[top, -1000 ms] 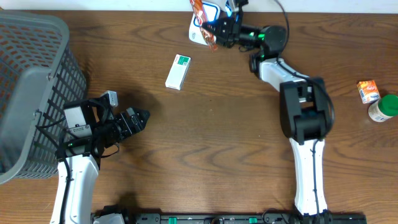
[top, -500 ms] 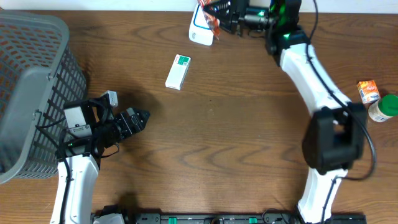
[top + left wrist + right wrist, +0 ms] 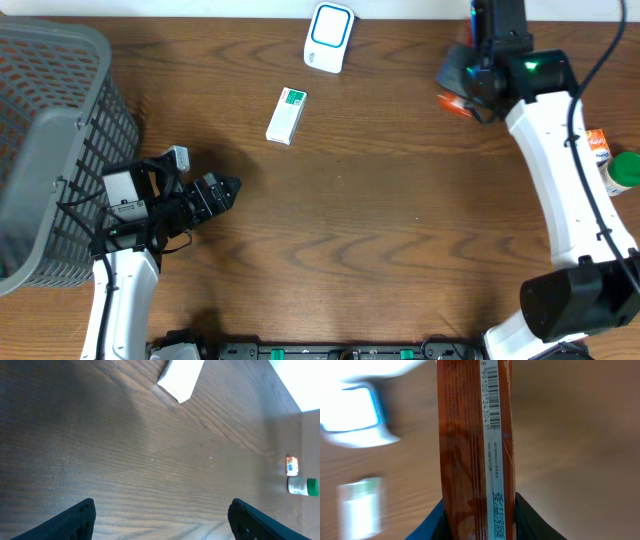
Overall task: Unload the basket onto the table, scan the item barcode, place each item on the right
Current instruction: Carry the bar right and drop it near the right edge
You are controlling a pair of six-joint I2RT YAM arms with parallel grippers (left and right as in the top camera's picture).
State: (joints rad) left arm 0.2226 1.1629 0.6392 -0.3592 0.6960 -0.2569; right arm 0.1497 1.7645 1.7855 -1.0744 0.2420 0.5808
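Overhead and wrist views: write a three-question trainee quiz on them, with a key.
1. True or false: the right end effector grips a packet, which is clear of the scanner.
2. The left end effector is: A) open and empty; B) shut; C) out of view.
3. Which camera shows the packet's barcode?

Key: 1 true. 2 A. 3 right wrist.
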